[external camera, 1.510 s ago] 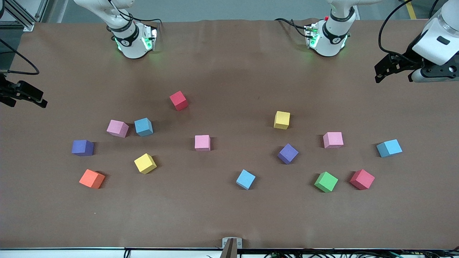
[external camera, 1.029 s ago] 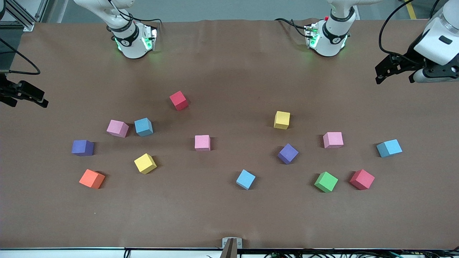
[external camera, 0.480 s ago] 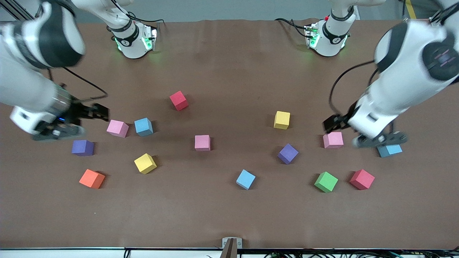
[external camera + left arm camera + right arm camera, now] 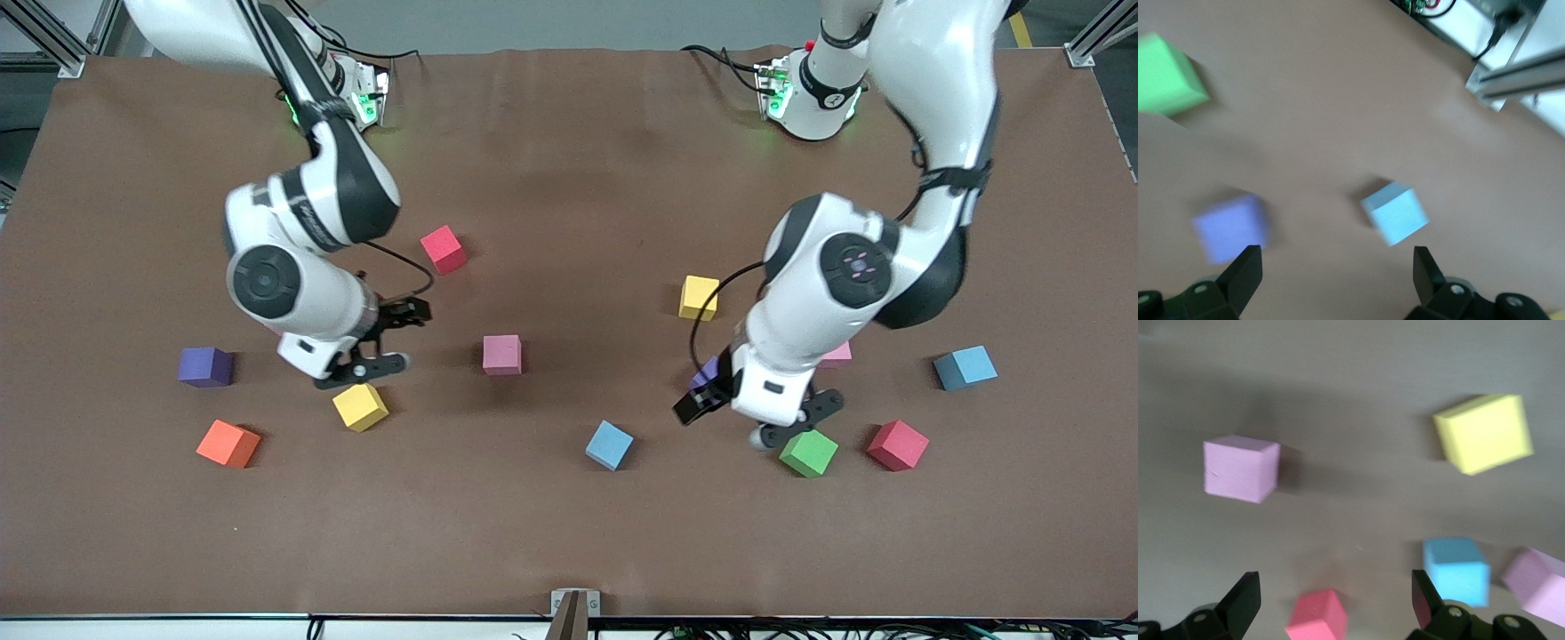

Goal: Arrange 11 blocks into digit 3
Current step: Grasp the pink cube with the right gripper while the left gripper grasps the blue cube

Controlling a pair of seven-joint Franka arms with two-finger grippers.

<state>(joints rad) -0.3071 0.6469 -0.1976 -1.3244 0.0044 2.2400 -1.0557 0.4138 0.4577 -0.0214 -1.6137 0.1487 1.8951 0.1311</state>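
Blocks (image 4: 502, 354) scattered; left gripper (image 4: 702, 404), right gripper (image 4: 396, 324) above them, jaws spread, empty.

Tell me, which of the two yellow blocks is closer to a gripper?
The yellow block toward the right arm's end of the table: the open right gripper hangs well above and to one side of it. The other yellow block sits apart from the left gripper.

both arms are glossy white with black joint bands and round black caps, thin black cables, black grippers, green lights at the bases.
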